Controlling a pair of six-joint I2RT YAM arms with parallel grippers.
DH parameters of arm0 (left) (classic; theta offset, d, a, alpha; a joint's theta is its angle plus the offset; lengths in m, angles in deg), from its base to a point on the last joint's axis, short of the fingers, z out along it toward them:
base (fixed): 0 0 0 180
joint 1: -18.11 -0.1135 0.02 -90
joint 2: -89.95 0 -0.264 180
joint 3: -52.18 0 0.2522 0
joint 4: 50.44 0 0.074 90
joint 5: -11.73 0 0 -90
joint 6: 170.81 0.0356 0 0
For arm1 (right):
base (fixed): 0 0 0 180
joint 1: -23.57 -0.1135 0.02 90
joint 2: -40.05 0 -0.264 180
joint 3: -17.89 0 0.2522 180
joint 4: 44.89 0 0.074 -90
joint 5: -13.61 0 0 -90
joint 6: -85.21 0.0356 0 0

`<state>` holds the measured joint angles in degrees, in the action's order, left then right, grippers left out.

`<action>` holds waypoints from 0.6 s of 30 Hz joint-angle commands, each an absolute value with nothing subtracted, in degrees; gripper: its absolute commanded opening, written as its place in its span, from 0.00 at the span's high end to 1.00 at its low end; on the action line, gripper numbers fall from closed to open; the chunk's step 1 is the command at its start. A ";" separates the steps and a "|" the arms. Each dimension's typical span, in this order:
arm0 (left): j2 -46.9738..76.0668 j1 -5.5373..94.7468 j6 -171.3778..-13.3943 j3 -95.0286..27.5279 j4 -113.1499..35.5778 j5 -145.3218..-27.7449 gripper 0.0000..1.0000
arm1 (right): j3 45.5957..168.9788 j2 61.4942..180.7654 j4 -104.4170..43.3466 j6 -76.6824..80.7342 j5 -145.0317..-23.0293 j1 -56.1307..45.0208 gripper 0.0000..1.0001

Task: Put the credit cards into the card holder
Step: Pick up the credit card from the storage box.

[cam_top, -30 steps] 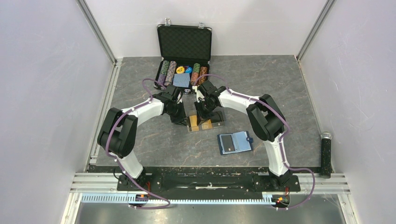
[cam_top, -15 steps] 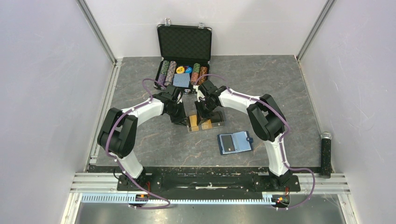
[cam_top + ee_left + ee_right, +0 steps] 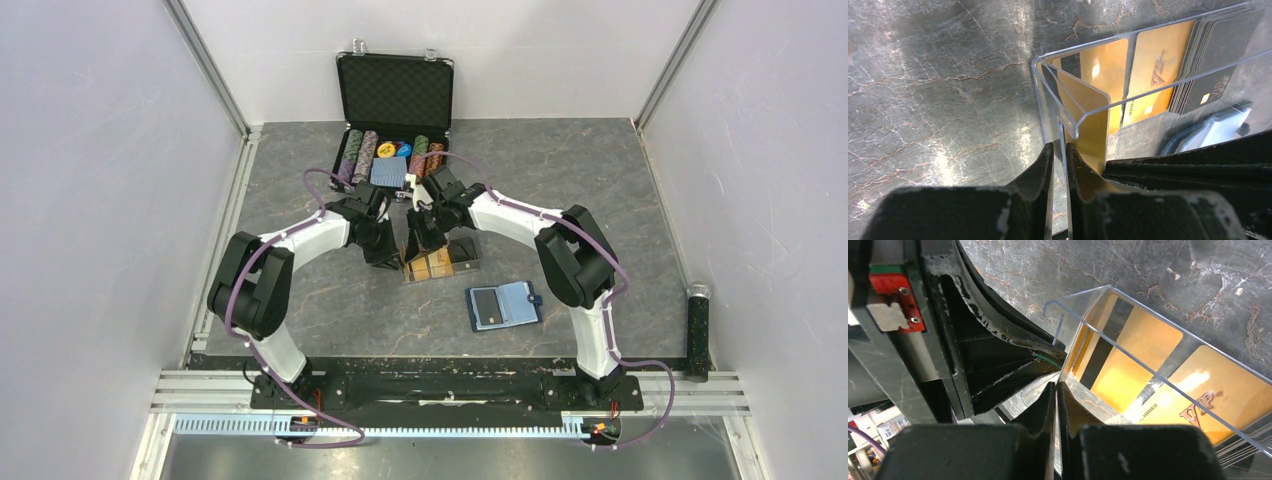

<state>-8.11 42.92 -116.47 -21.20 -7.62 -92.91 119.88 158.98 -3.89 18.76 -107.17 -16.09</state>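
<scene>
Top view, table: a grey stone-look table (image 3: 620, 200) with white walls around it.
Top view, case: an open black case (image 3: 395, 90) sits at the middle of the far edge. It has rows of poker chips (image 3: 360, 155) inside.
Top view, tray: a clear plastic tray (image 3: 472, 270) sits in the middle of the table, just in front of the case.
Top view, cards: the gold-orange plastic cards (image 3: 432, 266) and the dark shiny cards (image 3: 462, 250) are in the tray.
Top view, card holder: the small navy-blue folding card holder (image 3: 515, 303) lies open, nearer the front edge and to the right of the tray. One dark card (image 3: 487, 307) is in its left half.
Top view, pincers: the left gripper (image 3: 397, 258) is at the tray's left end. The right gripper (image 3: 418, 240) is over the tray.
Top view, stick: a black stick (image 3: 697, 330) lies by the right edge.
Left wrist view, left pincer: its two black fingers (image 3: 1040, 170) are squeezed on the tray's thin clear end wall (image 3: 1071, 127).
Left wrist view, cards: one gold card (image 3: 1093, 125) tips up above the tray's rim. The other gold cards lie flat, with the dark stack beside them.
Right wrist view, right pincer: its fingers (image 3: 1043, 405) are pressed tight together. They seem to pinch the tipped-up gold card by its thin edge.
Right wrist view, tray: gold cards show through the clear wall, on the right.
</scene>
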 commanded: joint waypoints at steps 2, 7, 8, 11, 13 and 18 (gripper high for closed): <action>-8.84 43.66 -116.24 -19.24 -7.04 -92.04 0.92 | 118.93 159.04 -7.06 18.29 -106.21 -16.42 0.91; -8.84 43.66 -116.20 -19.15 -7.06 -91.92 0.92 | 119.68 159.53 -5.07 17.18 -104.04 -16.42 0.82; -8.88 43.61 -116.19 -19.15 -7.06 -91.93 0.92 | 119.94 159.57 -4.61 16.88 -103.58 -16.42 0.81; -8.85 43.65 -116.26 -19.23 -7.06 -91.98 0.92 | 120.41 159.74 -3.89 16.22 -102.73 -16.42 0.76; -8.88 43.71 -116.19 -19.24 -7.04 -91.98 0.92 | 120.33 160.15 -3.88 16.05 -102.95 -16.40 0.71; -8.72 43.65 -116.18 -18.98 -7.06 -91.95 0.92 | 120.42 160.79 -3.80 15.92 -103.40 -16.42 0.56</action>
